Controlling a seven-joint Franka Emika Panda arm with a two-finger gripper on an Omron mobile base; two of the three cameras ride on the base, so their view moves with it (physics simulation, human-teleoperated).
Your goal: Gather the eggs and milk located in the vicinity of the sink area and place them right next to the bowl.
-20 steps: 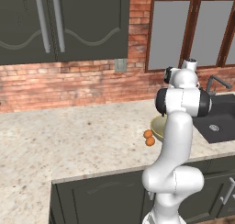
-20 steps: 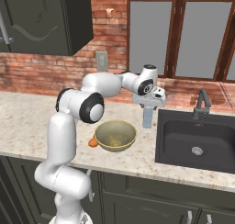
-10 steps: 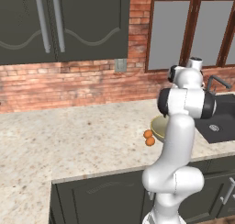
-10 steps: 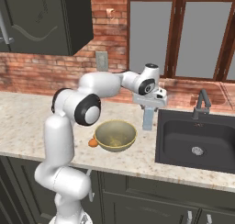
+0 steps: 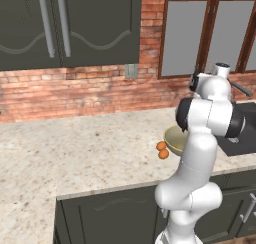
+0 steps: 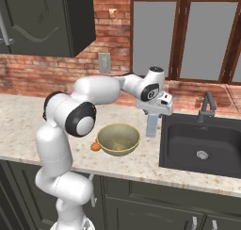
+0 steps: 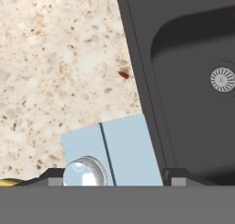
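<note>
While your tool (image 6: pixel 151 115) grips the milk (image 6: pixel 151 125) from above, centre frame in the right base view, the carton hangs between the bowl (image 6: pixel 117 139) and the sink (image 6: pixel 203 144). 2 eggs (image 5: pixel 162 149) lie on the bench (image 5: pixel 75 158), touching the bowl's left side.

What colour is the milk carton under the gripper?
Pale blue-grey; the small gabled milk carton shows best in the hand view.

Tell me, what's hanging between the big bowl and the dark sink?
In the right base view, the milk hangs above the counter between the bowl and the sink, directly under the end effector.
</note>
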